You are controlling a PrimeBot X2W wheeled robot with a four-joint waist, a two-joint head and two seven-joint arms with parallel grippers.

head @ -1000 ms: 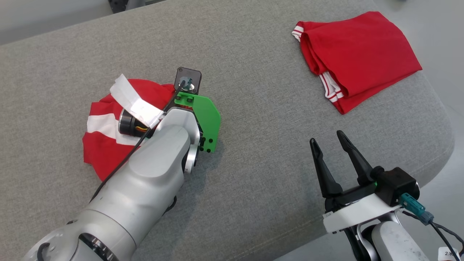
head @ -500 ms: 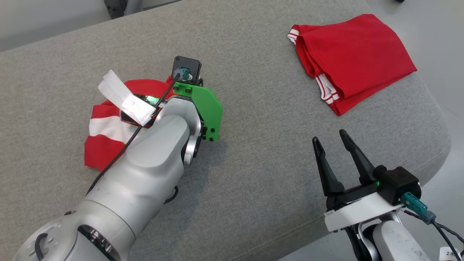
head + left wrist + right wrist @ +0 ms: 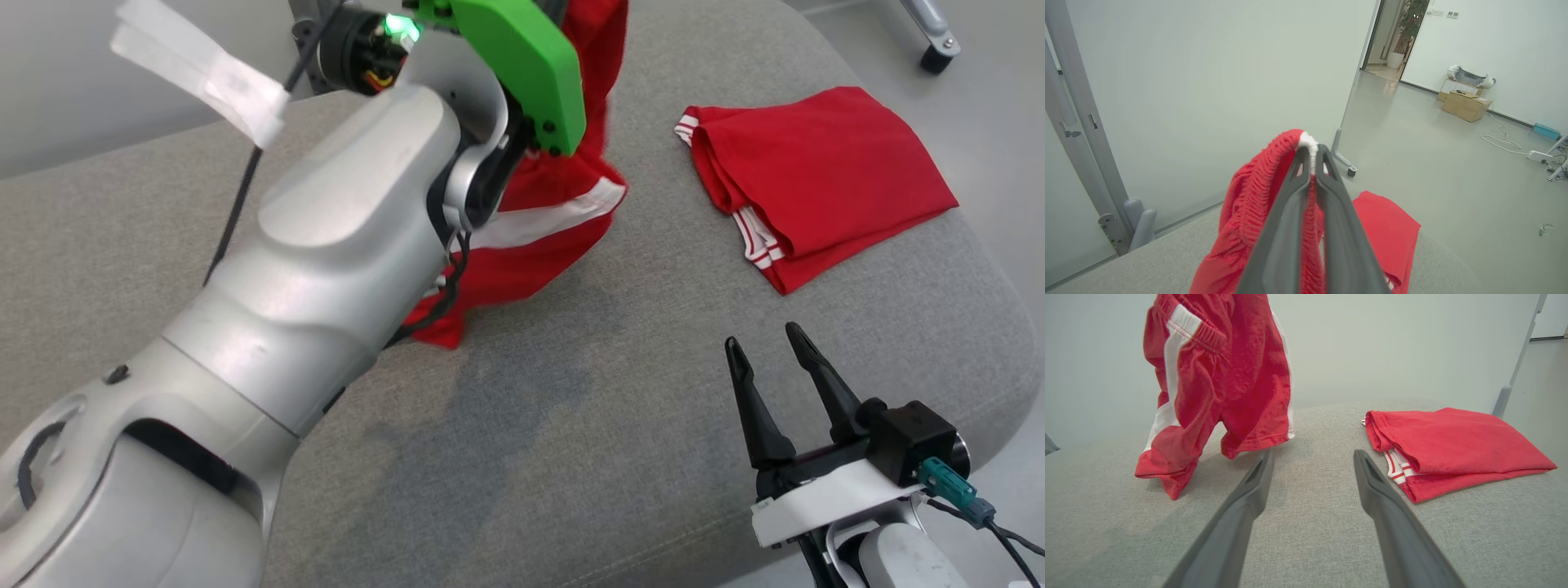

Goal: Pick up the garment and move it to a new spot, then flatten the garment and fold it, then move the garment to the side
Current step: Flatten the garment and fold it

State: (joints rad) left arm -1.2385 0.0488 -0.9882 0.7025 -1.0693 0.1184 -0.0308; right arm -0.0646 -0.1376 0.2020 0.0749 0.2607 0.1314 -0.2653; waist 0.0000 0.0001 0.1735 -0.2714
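Right gripper (image 3: 763, 336) sits above the near right edge of the grey woven-fabric pad (image 3: 571, 425), its two long, dark, tapering fingers spread wide with nothing between them. The pad has a coarse, matte, heathered weave, a rounded corner and a stitched seam along its near edge. A broad soft shadow lies across the middle of the pad. Above the middle of the pad hang the red jersey shorts (image 3: 1216, 375) with white side stripes. They are bunched and creased, with a ribbed, gathered elastic waistband at the top and stitched leg hems at the bottom. The lowest hem is down at the pad's surface; actual contact cannot be told. Left gripper (image 3: 1312, 149) is well above the pad, its smooth grey fingers pressed together and pinching a fold of the shorts' ribbed waistband with a white edge at the tips. The glossy silver-grey left forearm (image 3: 326, 245) carries a flat, bright green plastic plate (image 3: 522, 65) and a loose white tape flag (image 3: 204, 73). On the pad's far right corner lies a folded red garment (image 3: 816, 175), flat and layered, with white-and-red striped trim showing at its open edge. Beyond the pad's far edge are a pale smooth wall, a grey metal post and a cardboard box (image 3: 1466, 106) on the glossy floor.
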